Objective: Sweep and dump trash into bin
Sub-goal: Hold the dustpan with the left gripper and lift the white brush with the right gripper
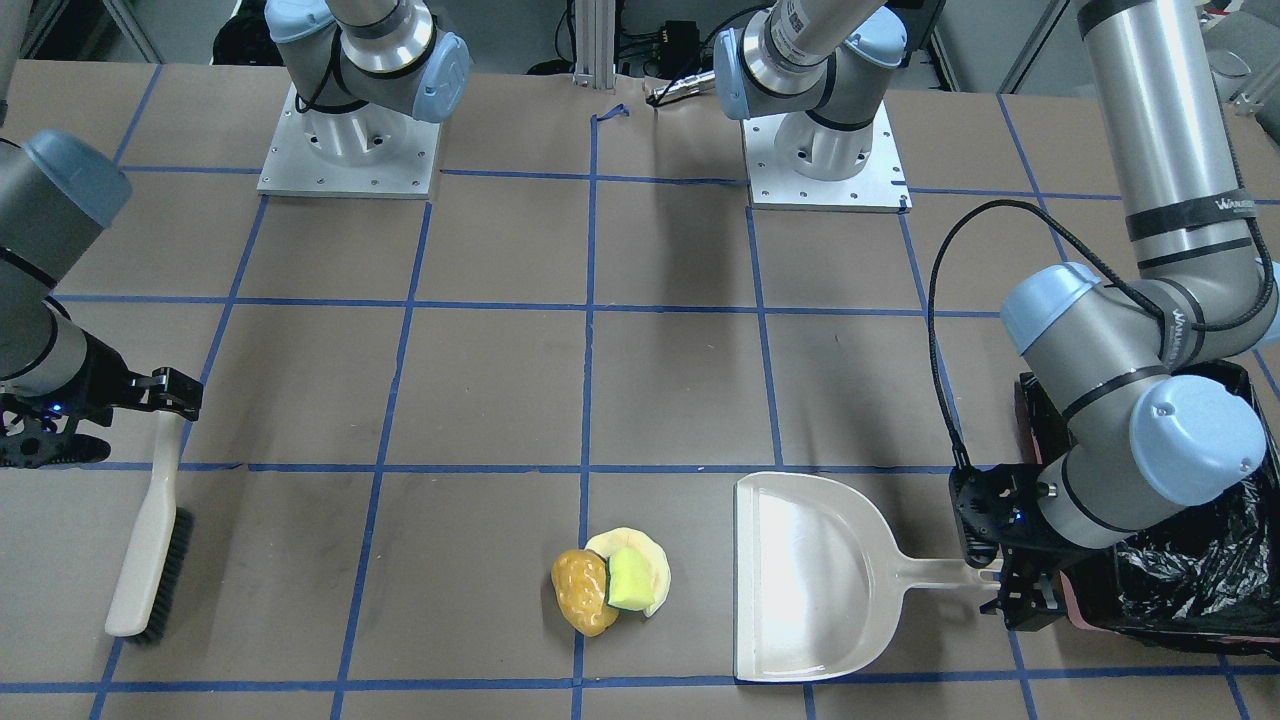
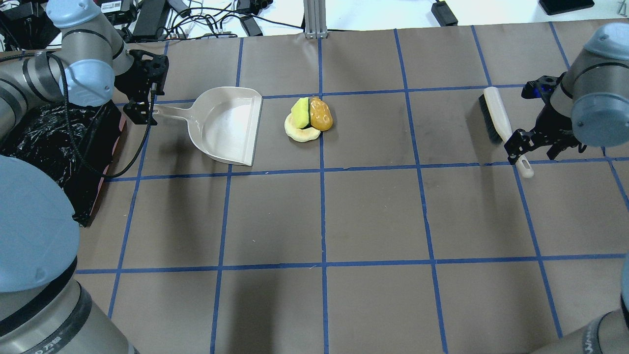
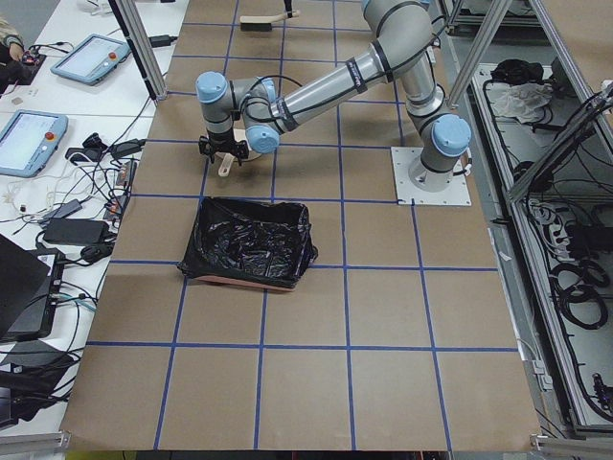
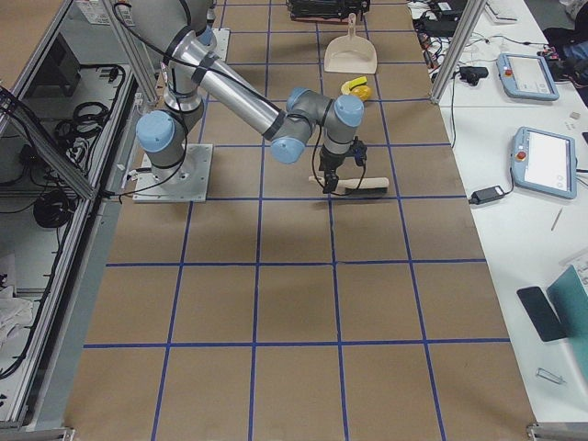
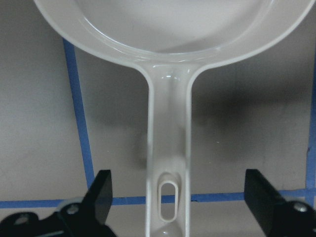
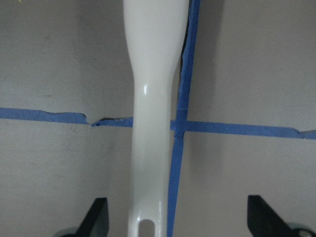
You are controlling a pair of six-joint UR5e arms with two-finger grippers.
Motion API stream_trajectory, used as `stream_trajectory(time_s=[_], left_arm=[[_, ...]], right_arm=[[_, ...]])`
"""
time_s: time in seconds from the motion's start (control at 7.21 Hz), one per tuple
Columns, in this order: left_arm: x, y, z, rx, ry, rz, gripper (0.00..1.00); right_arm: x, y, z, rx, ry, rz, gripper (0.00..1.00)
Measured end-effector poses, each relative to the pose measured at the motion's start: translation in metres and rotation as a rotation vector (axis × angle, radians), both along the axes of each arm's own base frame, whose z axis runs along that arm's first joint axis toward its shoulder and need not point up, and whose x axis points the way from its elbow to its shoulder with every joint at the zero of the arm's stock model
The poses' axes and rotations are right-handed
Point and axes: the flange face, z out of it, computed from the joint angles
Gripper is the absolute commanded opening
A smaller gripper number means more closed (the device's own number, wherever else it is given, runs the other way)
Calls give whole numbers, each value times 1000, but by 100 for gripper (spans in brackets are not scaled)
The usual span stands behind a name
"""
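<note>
Just beyond the dustpan [image 2: 226, 125] lip, toward the brush [image 2: 496, 118], trash [image 2: 308, 119] sits heaped on desk [image 2: 373, 216]; left claw [image 5: 180, 200] gapes wide astride dustpan handle, right claw [image 6: 178, 217] likewise astride brush handle, neither gripping yet.

The bin [image 1: 1180, 590] sits mostly behind the left arm [image 1: 1150, 420], clipped by the frame edge. The peel [image 1: 655, 565] shows plainly beside the sponge [image 1: 628, 580] and potato lump [image 1: 583, 592]. The wrist views crop the dustpan [image 5: 168, 123] and the brush [image 6: 153, 98] head.

Trash [image 2: 308, 119] lies between dustpan [image 2: 228, 125] and brush [image 2: 499, 122]; bin [image 2: 49, 142] beside dustpan handle.
</note>
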Motion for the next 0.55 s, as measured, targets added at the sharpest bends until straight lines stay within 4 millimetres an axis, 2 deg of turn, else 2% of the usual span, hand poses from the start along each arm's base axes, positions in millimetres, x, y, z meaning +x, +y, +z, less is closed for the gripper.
stream_trajectory(time_s=[0.28, 0.42, 0.55], left_arm=[[5, 0, -7, 10, 5, 8, 80], [6, 0, -10, 14, 6, 10, 78], [6, 0, -11, 15, 6, 11, 67]], right_arm=[[-1, 0, -4, 6, -11, -8, 96], [1, -1, -5, 3, -26, -11, 83], [2, -2, -6, -2, -41, -14, 81]])
